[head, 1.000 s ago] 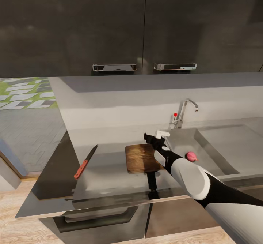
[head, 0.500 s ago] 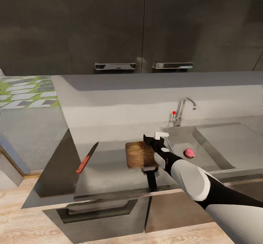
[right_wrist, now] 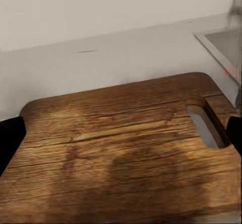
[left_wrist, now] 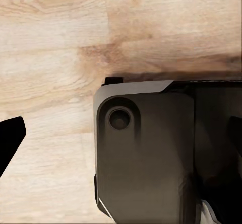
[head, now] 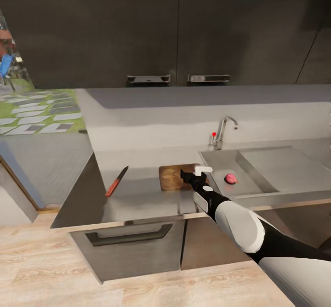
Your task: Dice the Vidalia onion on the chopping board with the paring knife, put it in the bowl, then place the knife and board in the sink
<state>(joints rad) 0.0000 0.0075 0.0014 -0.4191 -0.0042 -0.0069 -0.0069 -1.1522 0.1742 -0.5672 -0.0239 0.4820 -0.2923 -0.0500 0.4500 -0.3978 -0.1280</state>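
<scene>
A: Onion spot?
B: Pinkish Vidalia onion [head: 230,178], lying on the floor of the sink [head: 216,162], near the basin's front wall. Loose, touched by nothing.

A: Around the sink?
B: Chrome faucet [head: 223,131] with a small red knob behind the basin, sunken drainboard [head: 285,169] adjoining on the far side from the board.

A: Board and knife?
B: Chopping board [head: 174,177] flat on the countertop [head: 142,196], just beside the sink's rim. Seen close in the right wrist view [right_wrist: 121,148]: dark grain, slot-shaped hole near 1 end. Paring knife [head: 116,181] well apart from the board, toward the counter's open end, red-orange handle toward the front edge, dark blade pointing at the backsplash.

A: Right gripper?
B: Right gripper [head: 192,174] over the board's sink-side end, arm reaching in from the front. Fingers spread, 2 dark tips at opposite edges of the right wrist view, nothing between them but board.

A: Left gripper?
B: Left gripper [left_wrist: 121,133] pointed down over light wood floor [left_wrist: 50,43], 1 dark fingertip [left_wrist: 10,138] at each edge of that view, spread and empty.

A: Above the counter?
B: Glossy dark upper cabinets [head: 138,26] with 2 chrome handles.
</scene>
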